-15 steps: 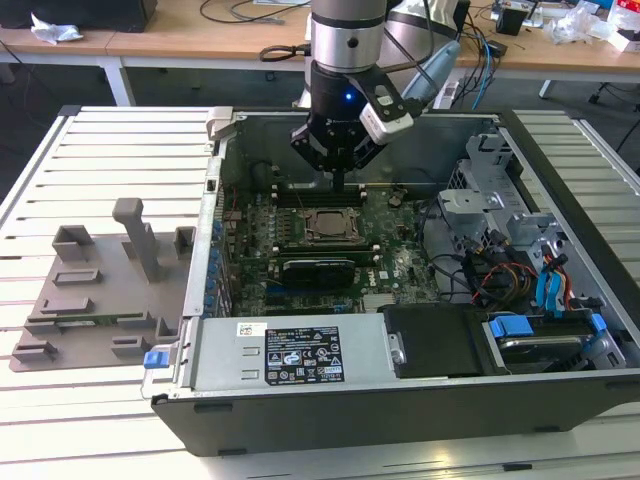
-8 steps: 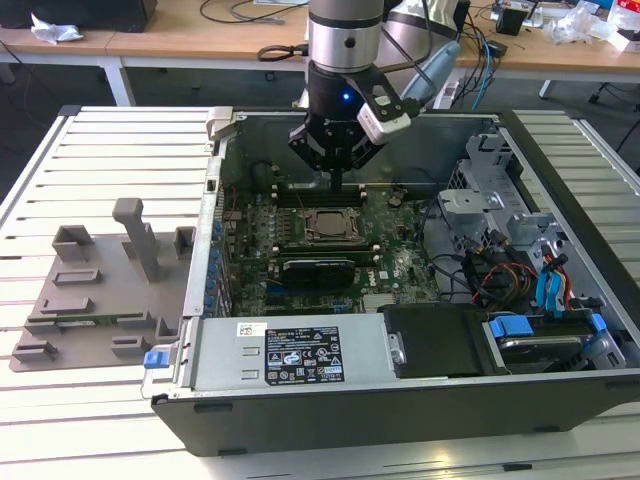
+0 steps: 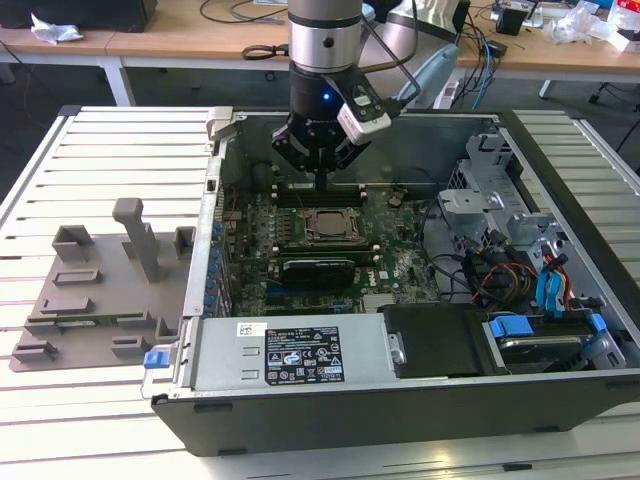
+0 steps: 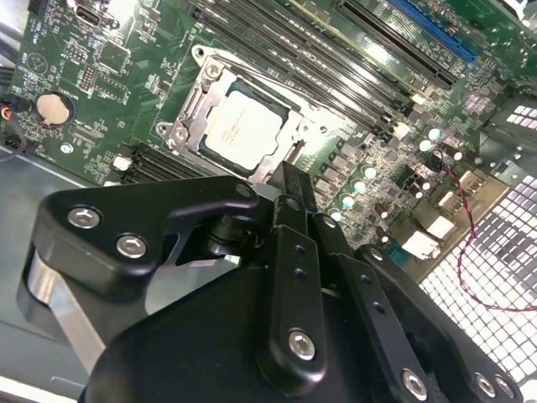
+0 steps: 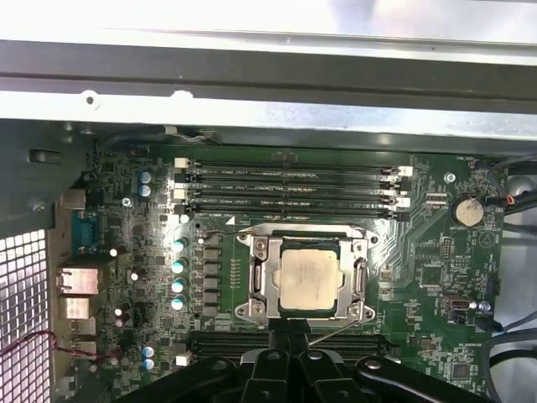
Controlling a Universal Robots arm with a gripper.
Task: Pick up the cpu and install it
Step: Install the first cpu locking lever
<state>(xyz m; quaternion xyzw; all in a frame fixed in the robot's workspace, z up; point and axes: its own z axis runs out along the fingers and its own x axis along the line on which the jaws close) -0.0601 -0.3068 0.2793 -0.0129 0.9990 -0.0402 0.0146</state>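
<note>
The cpu [image 3: 325, 226] [image 4: 242, 128] [image 5: 308, 279], a pale silvery square, lies flat inside the dark metal socket frame [image 5: 254, 281] on the green motherboard [image 3: 400, 265]. In the exterior view my gripper [image 3: 322, 183] hangs just above and slightly behind the socket, apart from the chip. Both wrist views show the black fingertips pressed together with nothing between them, the gripper [image 4: 289, 178] [image 5: 291, 329] ending at the socket's edge.
Memory slots [image 5: 285, 189] run beside the socket. A long black card [image 3: 318, 268] lies on its near side in the exterior view. The power supply [image 3: 290, 355] and drive cage [image 3: 530, 330] fill the case front and right. A grey fixture [image 3: 100, 290] sits outside, left.
</note>
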